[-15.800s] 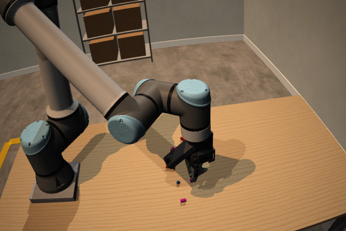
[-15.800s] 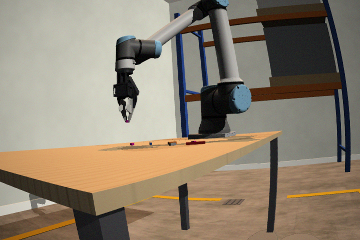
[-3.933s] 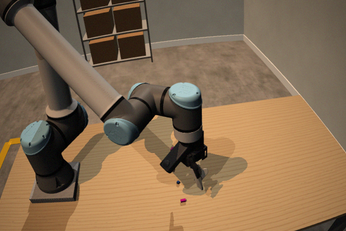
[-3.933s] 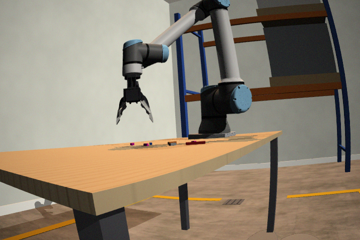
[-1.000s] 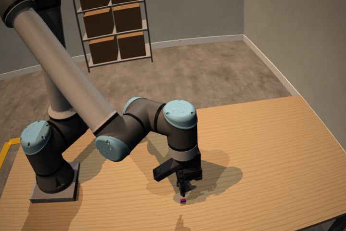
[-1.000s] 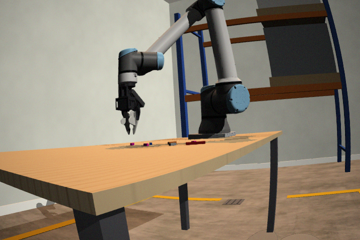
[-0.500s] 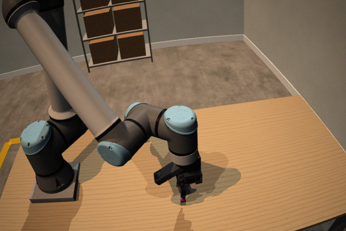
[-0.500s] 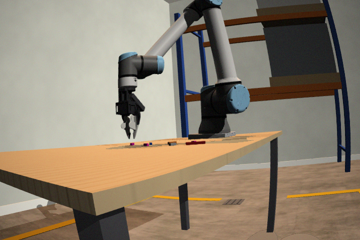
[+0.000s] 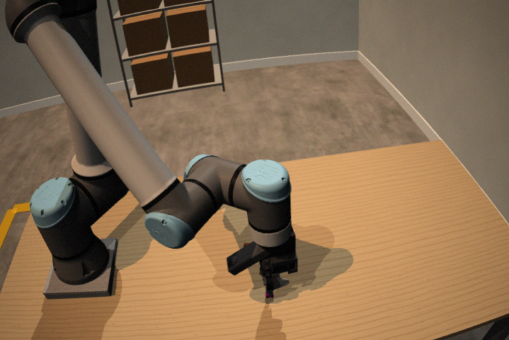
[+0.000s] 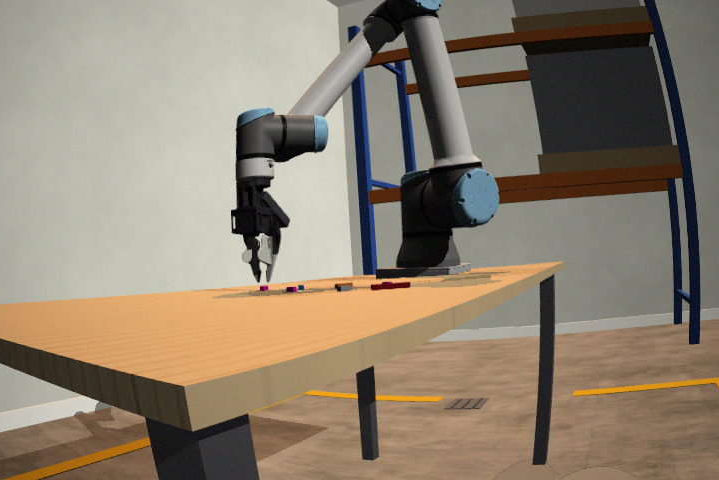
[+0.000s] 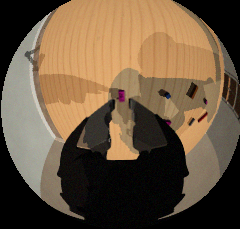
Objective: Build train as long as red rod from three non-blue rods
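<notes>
My gripper (image 9: 268, 295) (image 10: 263, 279) (image 11: 121, 99) points down just above a magenta rod (image 9: 267, 295) (image 10: 263, 288) (image 11: 121, 95). Its fingers are a little apart with nothing between them. A second magenta rod (image 10: 291, 289) (image 11: 168, 122) lies apart from it, and a third magenta rod (image 10: 387, 283) (image 11: 205, 102) lies farther off. A red rod (image 10: 391, 285) (image 11: 203, 116), a grey rod (image 10: 344, 288) (image 11: 191, 121) and an orange rod (image 10: 344, 284) (image 11: 193, 91) lie separately. The arm hides most rods in the top view. No train shows.
A blue rod (image 10: 301, 287) (image 11: 168, 96) lies between the nearest magenta rod and the orange rod in the wrist view. The arm's base plate (image 9: 78, 289) (image 10: 422, 272) stands on the wooden table (image 9: 403, 220) (image 10: 144, 333). Shadows darken the area around the rods.
</notes>
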